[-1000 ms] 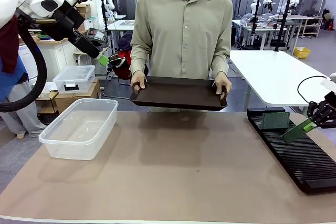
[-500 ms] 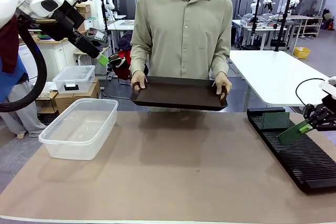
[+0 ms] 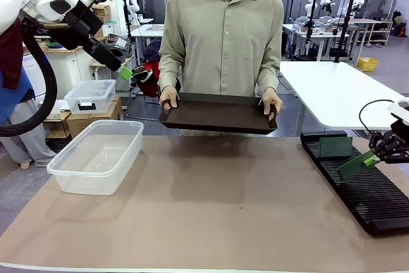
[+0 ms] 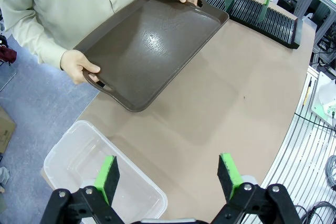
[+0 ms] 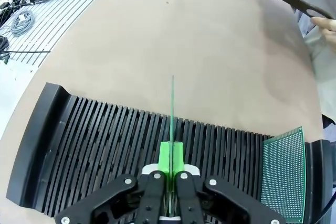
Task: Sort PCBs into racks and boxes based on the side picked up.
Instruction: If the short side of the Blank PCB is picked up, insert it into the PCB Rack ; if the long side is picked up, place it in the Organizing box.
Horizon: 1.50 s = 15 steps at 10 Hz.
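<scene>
- Two green PCBs sit at the black rack [image 3: 358, 183], which lies on the worktop [image 3: 211, 202] at the robot's right.
- One PCB [image 3: 335, 147] stands upright in a slot at the rack's far end — the end nearest the person.
- The other PCB [image 3: 355, 165] is pinched edge-on in the right claw [image 5: 171, 163], clenched on it, tilted above the rack's slots near the standing board; whether its lower edge touches the rack I cannot tell.
- In the right wrist view that held board [image 5: 172, 129] runs as a thin line across the slots.
- Left claw [image 4: 169, 174] hangs released, jaws spread wide, well away from the rack, over the clear tub [image 3: 96, 155].
- Beyond the rack, the person's hands [image 3: 169, 100] grip a dark brown tray [image 3: 217, 114] by both handles, held above the worktop's far edge.
</scene>
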{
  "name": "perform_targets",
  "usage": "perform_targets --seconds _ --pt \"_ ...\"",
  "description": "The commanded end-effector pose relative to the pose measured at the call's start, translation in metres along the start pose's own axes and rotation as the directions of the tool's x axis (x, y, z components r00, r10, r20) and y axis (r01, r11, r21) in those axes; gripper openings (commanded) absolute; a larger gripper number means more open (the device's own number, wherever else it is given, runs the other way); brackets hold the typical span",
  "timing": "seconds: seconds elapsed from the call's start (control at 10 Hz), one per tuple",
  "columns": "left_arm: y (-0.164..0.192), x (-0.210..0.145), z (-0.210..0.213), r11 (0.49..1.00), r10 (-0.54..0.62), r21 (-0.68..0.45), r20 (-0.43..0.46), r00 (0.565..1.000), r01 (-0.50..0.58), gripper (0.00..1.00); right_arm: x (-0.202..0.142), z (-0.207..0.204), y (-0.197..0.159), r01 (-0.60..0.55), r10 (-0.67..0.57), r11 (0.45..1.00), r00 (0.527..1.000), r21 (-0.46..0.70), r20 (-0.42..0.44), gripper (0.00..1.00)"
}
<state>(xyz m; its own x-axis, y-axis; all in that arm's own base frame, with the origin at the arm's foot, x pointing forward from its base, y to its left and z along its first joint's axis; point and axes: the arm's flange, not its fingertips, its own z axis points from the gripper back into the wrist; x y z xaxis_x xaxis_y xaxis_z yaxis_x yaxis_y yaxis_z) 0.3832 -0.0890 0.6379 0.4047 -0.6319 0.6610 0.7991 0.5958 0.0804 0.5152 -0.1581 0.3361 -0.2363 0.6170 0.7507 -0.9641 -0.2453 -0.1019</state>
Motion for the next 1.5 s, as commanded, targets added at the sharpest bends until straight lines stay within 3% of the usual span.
perform_targets --seconds 0.0,0.6,1.1,1.2,1.3,1.4 --pt "0.001 -0.002 -0.001 1.000 0.003 -0.011 -0.001 1.000 -0.003 1.00 -0.014 -0.004 0.005 -0.002 0.002 1.000 1.000 0.019 0.003 0.02" --pt "0.001 -0.002 -0.001 1.000 0.003 -0.011 -0.001 1.000 -0.003 1.00 -0.037 0.003 0.005 0.032 -0.037 0.998 0.995 0.056 0.089 0.02" --pt "0.001 -0.002 -0.001 1.000 0.003 -0.011 -0.001 1.000 -0.003 1.00 -0.046 -0.003 0.000 0.084 -0.088 0.994 0.994 0.071 0.057 0.02" --pt "0.001 -0.002 -0.001 1.000 0.003 -0.011 -0.001 1.000 -0.003 1.00 -0.046 -0.002 0.000 0.092 -0.097 0.993 0.994 0.074 0.054 0.21" --pt "0.001 -0.002 -0.001 1.000 0.003 -0.011 -0.001 1.000 -0.003 1.00 -0.045 -0.002 0.000 0.092 -0.096 0.993 0.994 0.074 0.051 0.22" --pt "0.001 -0.002 -0.001 1.000 0.003 -0.011 -0.001 1.000 -0.003 1.00 -0.044 -0.001 -0.001 0.088 -0.091 0.994 0.995 0.070 0.047 0.41"
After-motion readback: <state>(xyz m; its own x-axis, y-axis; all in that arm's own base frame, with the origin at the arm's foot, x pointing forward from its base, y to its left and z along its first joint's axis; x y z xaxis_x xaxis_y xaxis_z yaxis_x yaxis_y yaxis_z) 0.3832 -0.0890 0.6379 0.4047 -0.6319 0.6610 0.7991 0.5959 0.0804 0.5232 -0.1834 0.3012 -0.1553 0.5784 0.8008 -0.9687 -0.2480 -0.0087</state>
